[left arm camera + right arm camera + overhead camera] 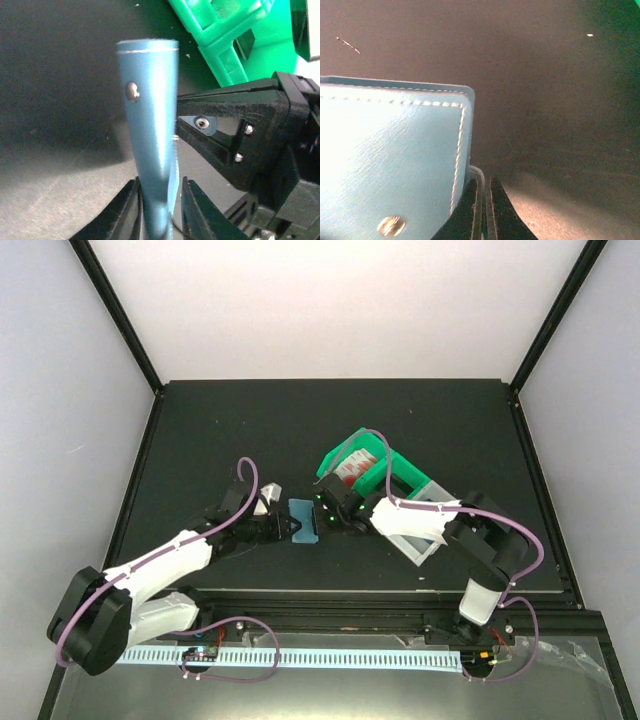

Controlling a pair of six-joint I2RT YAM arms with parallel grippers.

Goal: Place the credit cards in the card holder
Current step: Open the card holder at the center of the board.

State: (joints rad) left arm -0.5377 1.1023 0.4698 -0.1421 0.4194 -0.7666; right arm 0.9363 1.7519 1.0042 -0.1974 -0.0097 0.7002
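The teal-blue card holder [303, 521] is held off the black table between both grippers. In the left wrist view it [150, 110] stands on edge, with a metal snap on its side. My left gripper [283, 527] [160, 212] is opening around its lower end. My right gripper [323, 514] [483, 200] is shut on the holder's snap tab [201, 123]. The holder's stitched face [390, 165] fills the left of the right wrist view. No credit card shows clearly in any view.
A green plastic bin [385, 472] [225, 35] lies tilted just behind the right gripper, with something red and white inside. A white bin [425, 536] lies under the right forearm. The black table's near edge [350, 592] runs below both arms.
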